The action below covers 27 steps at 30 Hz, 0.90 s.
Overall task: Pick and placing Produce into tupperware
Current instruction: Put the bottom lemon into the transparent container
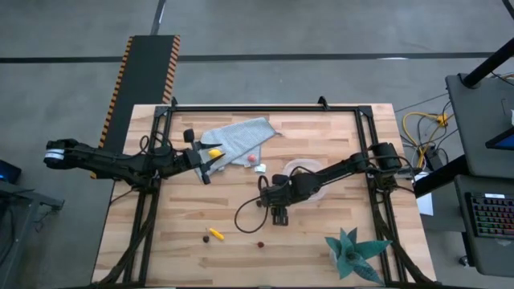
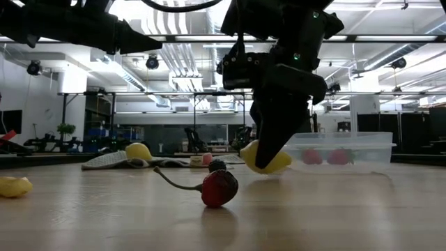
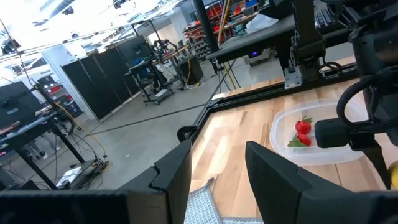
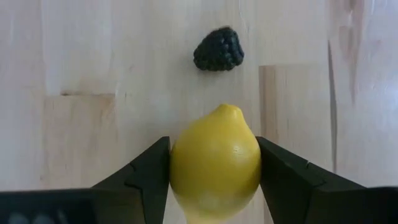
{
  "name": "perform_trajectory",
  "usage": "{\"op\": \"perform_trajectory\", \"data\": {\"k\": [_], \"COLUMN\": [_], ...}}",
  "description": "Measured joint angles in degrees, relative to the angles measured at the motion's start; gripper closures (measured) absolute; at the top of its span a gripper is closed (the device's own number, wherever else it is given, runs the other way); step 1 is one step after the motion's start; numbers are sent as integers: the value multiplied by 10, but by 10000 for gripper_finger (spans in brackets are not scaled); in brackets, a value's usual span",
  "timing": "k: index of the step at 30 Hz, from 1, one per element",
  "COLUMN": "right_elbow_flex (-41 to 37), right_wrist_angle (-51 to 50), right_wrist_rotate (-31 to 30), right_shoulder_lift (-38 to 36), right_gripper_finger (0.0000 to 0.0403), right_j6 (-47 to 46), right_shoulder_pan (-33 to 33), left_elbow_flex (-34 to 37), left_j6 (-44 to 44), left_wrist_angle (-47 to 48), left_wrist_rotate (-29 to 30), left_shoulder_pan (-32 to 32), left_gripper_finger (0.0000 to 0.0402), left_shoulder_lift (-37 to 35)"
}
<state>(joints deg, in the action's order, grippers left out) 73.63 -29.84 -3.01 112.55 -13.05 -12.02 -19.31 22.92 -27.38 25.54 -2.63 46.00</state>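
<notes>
Right gripper [image 4: 214,171] has a lemon [image 4: 215,163] pinched between its fingers, low over the table [image 1: 321,233]. The tupperware [image 1: 309,172] sits at about 1 o'clock from it, so I'd lift clear of the rim before swinging over. Left gripper [image 1: 202,166] waits part-open over the cloth [image 1: 241,136].

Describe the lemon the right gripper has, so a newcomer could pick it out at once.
Find the clear tub near the table's middle. Just beside it, toward the front edge, the right gripper is shut on a lemon. Unlike the lemon on the grey cloth, it sits between dark fingers, near a blackberry.
</notes>
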Motion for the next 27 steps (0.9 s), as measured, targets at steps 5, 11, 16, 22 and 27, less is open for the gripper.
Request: {"op": "perform_trajectory", "data": {"k": [5, 11, 16, 22, 27], "right_elbow_flex": [10, 35, 74, 112, 122], "right_wrist_angle": [-1, -12, -61, -139, -205], "right_wrist_rotate": [1, -3, -33, -99, -160], "right_shoulder_lift": [0, -2, -13, -42, -81], "right_gripper_finger": [209, 210, 210, 210, 210], "right_j6": [7, 11, 26, 35, 29], "right_shoulder_pan": [-2, -5, -5, -5, -5], "left_elbow_flex": [0, 0, 0, 0, 0], "left_j6": [0, 0, 0, 0, 0], "left_wrist_angle": [0, 0, 0, 0, 0], "left_wrist_rotate": [0, 0, 0, 0, 0], "left_shoulder_pan": [0, 0, 0, 0, 0], "left_gripper_finger": [265, 265, 265, 265, 265], "left_shoulder_lift": [0, 0, 0, 0, 0]}}
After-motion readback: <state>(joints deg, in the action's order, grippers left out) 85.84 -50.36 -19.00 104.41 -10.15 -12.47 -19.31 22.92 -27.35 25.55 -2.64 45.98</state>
